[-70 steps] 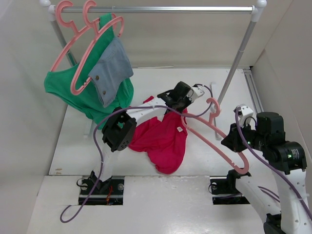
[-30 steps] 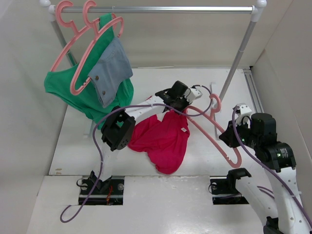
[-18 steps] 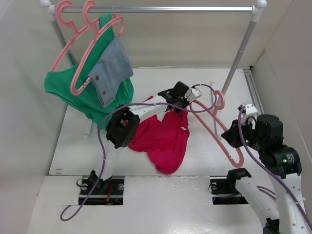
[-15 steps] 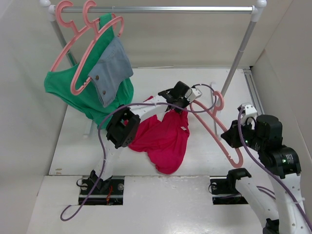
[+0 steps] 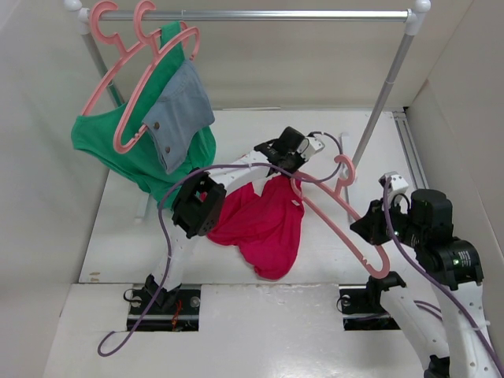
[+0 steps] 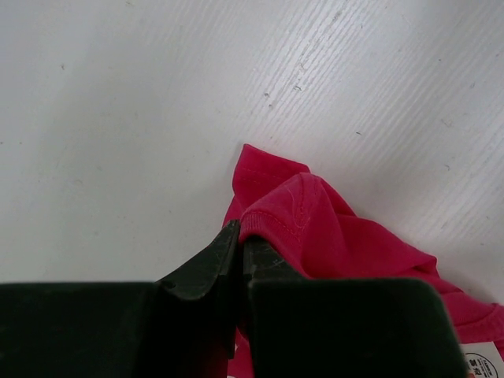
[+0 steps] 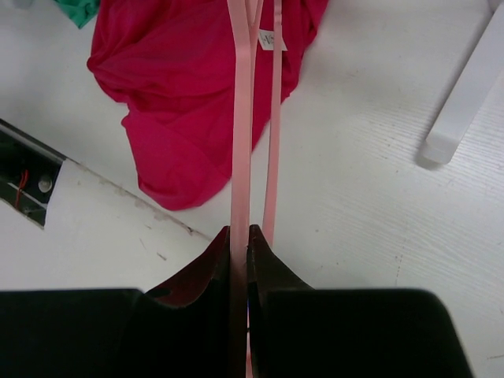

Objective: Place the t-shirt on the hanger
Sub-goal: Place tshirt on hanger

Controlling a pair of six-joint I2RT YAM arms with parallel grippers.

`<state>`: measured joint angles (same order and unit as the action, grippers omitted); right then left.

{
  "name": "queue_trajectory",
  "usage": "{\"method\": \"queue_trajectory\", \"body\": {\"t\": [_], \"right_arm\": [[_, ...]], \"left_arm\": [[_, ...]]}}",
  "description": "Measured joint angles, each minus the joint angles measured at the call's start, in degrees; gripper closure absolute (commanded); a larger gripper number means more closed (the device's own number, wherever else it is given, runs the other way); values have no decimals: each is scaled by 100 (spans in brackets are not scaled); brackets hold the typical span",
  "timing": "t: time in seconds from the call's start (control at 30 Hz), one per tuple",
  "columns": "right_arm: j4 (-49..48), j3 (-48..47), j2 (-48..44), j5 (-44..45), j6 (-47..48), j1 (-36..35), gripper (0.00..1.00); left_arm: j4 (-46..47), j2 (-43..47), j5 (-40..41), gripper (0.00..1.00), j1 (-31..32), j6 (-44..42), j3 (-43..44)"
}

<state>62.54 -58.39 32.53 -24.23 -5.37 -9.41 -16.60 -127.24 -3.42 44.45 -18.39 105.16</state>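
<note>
The crimson t-shirt (image 5: pixel 264 224) lies crumpled on the white table, white label (image 5: pixel 290 202) at its neck. My left gripper (image 5: pixel 277 157) is shut on the shirt's neck hem (image 6: pixel 272 224) and holds that edge lifted. My right gripper (image 5: pixel 368 224) is shut on the salmon-pink hanger (image 5: pixel 337 211), held above the table right of the shirt. The hanger's far end reaches the shirt's neck by the label. In the right wrist view the hanger bars (image 7: pixel 240 118) run from my right gripper (image 7: pixel 240 236) out over the shirt (image 7: pixel 181 87).
A metal clothes rail (image 5: pixel 252 14) spans the back; its right leg (image 5: pixel 378 102) stands just behind the hanger. Two pink hangers (image 5: pixel 126 87) at the left bear a green garment (image 5: pixel 118 150) and a denim piece (image 5: pixel 177 110). White walls enclose both sides.
My right gripper has barely moved the hanger, and its far end still sits at the shirt's neck. My left gripper keeps its hold on the neck hem, barely shifted.
</note>
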Motion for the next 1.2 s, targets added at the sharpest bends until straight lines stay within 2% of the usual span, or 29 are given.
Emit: {"method": "queue_trajectory", "body": {"t": [0.4,1.2], "right_arm": [[-350,498,-48,-35,-2,0,100],[-369,422,190,195,332,0,100]], "left_arm": [[-122,-20,-227,97,-4,59,-2],[-216,-20,-337,95,7,118,0]]}}
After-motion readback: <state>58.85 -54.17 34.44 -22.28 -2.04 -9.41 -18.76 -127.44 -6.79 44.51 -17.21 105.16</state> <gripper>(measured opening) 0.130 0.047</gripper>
